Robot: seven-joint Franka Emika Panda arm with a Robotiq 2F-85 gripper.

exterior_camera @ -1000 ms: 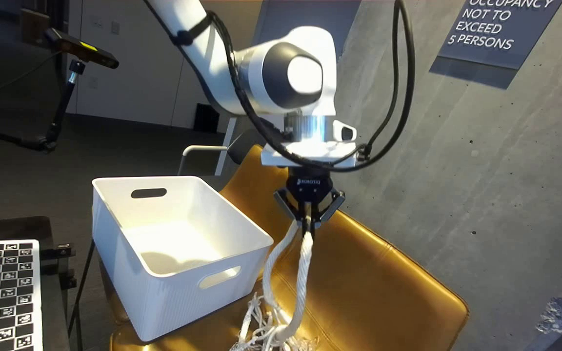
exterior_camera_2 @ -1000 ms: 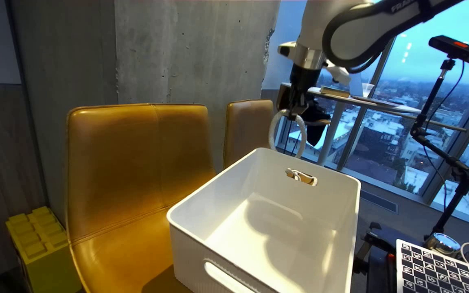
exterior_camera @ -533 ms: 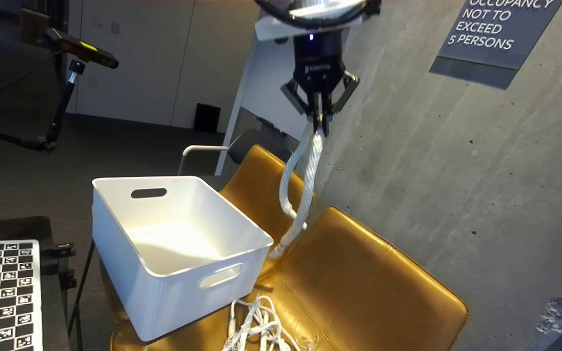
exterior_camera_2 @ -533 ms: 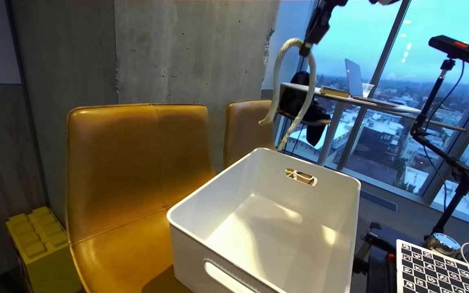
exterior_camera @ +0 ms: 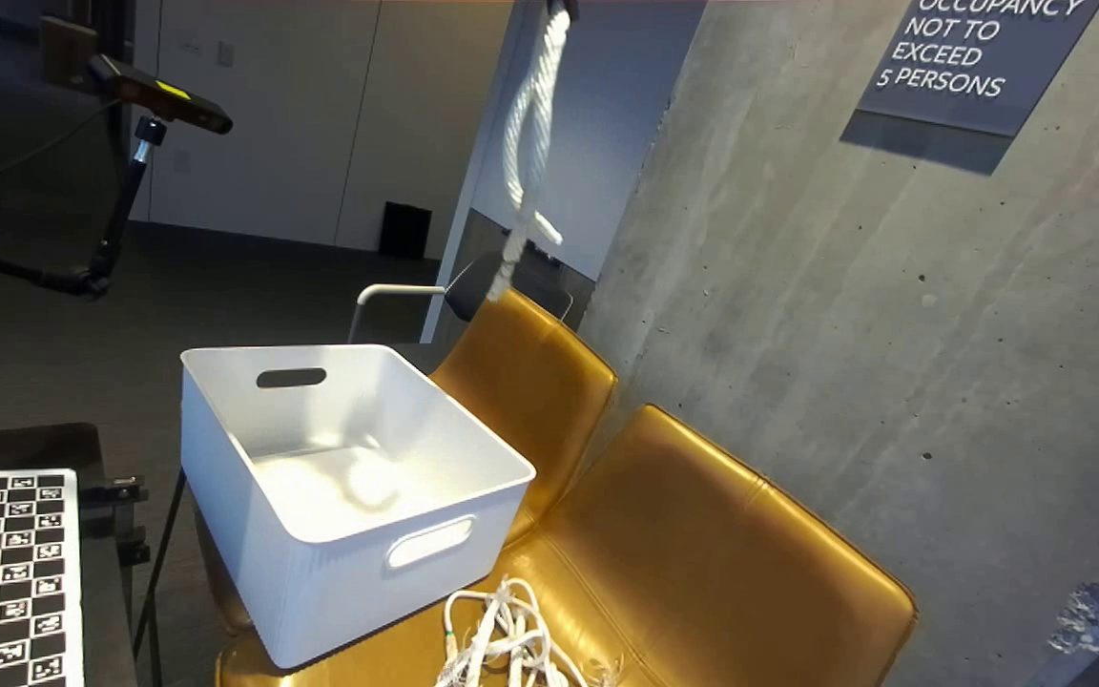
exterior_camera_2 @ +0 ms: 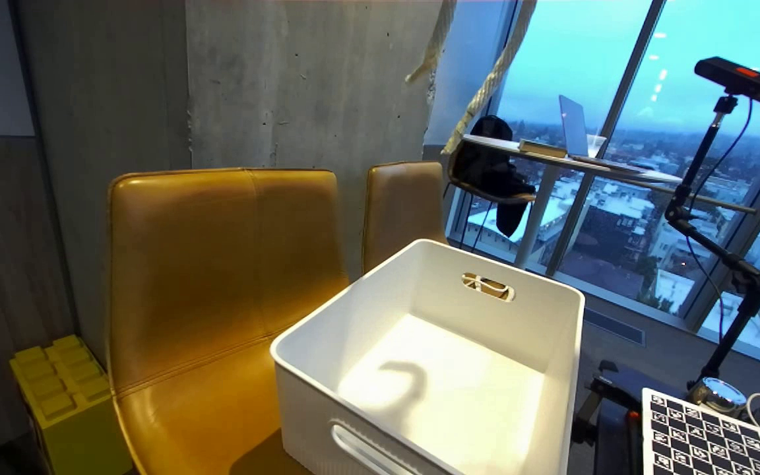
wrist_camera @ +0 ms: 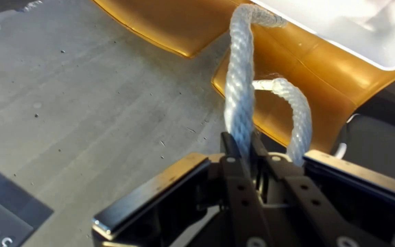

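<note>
Gripping a thick white rope, the pincer is clamped on it, its fingers pressing one strand between them; they partly hide how it joins the second strand curling beside them. In an exterior view only the pincer's dark tip shows, cut off by the top of the frame, with both rope ends dangling in the air below. Where the longer end overlaps the top edge of the farther gold chair, contact is hard to judge. A ribbed white bin stands lower down, its underside hidden. Beside it, on the seat of the nearer gold chair, lies a tangle of thin white cord, cut off at the bottom; some shows through the bin's handle slot. A patterned board, also cut off, lies near the bin-side edge of a dark table.
</note>
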